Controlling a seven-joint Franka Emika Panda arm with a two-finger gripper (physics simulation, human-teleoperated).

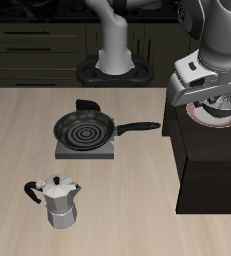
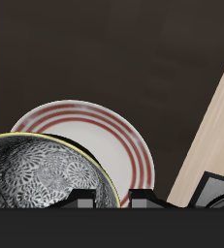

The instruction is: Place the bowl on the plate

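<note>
— Wrist view: bowl [image 2: 48, 172] gripped at its rim by the claw [image 2: 112, 199], hanging above the plate [image 2: 99, 136] on the dark raised block [image 2: 113, 48], off-centre toward one edge. Held low, just above the plate.

— Room to shift? Open plate beyond the bowl; wooden surface [image 2: 215, 136] beside the block's edge.

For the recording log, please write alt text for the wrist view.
The bowl, speckled inside, is close to the gripper, overlapping the red-ringed plate on a dark surface; light wooden table shows alongside.
</note>
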